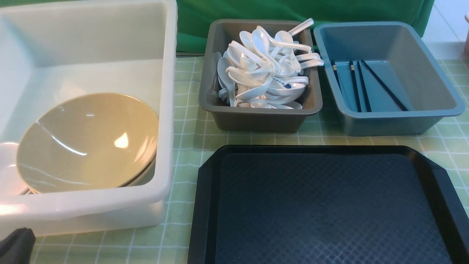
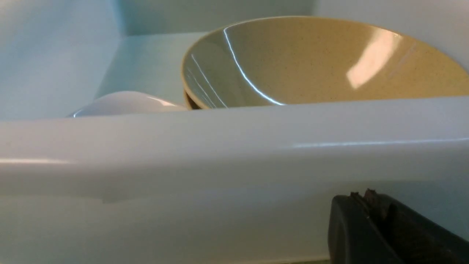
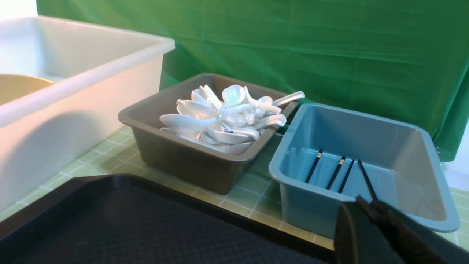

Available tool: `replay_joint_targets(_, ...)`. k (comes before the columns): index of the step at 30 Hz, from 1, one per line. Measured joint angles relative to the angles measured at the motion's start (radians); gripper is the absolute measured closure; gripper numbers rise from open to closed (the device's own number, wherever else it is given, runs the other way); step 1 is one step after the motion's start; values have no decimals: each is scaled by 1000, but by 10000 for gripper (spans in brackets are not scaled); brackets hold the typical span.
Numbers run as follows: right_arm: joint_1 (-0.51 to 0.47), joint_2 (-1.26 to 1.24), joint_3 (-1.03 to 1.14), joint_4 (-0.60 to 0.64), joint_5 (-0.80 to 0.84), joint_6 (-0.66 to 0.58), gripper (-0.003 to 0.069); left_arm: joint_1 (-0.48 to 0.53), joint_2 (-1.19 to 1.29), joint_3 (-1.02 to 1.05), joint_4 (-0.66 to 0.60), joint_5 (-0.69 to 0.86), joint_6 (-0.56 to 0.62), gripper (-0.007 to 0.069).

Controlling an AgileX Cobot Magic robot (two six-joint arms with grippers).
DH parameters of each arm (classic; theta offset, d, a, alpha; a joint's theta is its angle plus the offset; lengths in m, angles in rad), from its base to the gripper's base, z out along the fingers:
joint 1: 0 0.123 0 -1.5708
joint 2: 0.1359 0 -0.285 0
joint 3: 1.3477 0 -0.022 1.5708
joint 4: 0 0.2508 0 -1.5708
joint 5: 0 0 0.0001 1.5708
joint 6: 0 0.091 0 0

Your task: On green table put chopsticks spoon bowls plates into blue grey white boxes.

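A tan bowl [image 1: 88,143] leans inside the white box [image 1: 168,110] at the left, with a small white bowl [image 1: 7,172] beside it. Several white spoons [image 1: 263,69] fill the grey box [image 1: 256,121]. Several dark chopsticks [image 1: 361,86] lie in the blue box [image 1: 399,117]. My left gripper [image 1: 16,244] is shut and empty, low in front of the white box's near wall [image 2: 220,146]; its tips [image 2: 361,194] show in the left wrist view. My right gripper [image 3: 366,203] is nearly shut, on the near side of the blue box [image 3: 311,205]; it is outside the front view.
A black tray [image 1: 326,209] with nothing on it lies at the front centre and right, on the green checked table [image 1: 187,146]. A green cloth [image 3: 293,44] hangs behind the boxes.
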Motion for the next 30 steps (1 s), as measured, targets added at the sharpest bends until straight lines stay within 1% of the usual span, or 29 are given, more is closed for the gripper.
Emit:
replay_joint_targets(4, 0, 0, 0, 0, 0, 0, 611, -9, 0, 0, -9, 0, 1, 627)
replay_joint_targets(8, 0, 0, 0, 0, 0, 0, 611, -86, 0, 0, -9, 0, 1, 627)
replay_joint_targets(10, 0, 0, 0, 0, 0, 0, 611, -107, 0, 0, -9, 0, 1, 627)
replay_joint_targets(25, -1, 0, 0, 0, 0, 0, 611, -111, 0, 0, -10, 0, -2, 627)
replay_joint_targets(27, -25, -2, 0, 0, 3, 0, 606, -111, 0, 0, -10, 0, -2, 627)
replay_joint_targets(28, -63, -6, 0, 0, 6, 0, 603, -111, 0, 0, -10, 0, -2, 627)
replay_joint_targets(29, -70, -7, 0, 0, 6, 0, 603, -111, 0, 0, -10, 0, -2, 627)
replay_joint_targets(30, -107, -8, 0, 0, 6, 0, 603, -111, 0, 0, -10, 0, -2, 627)
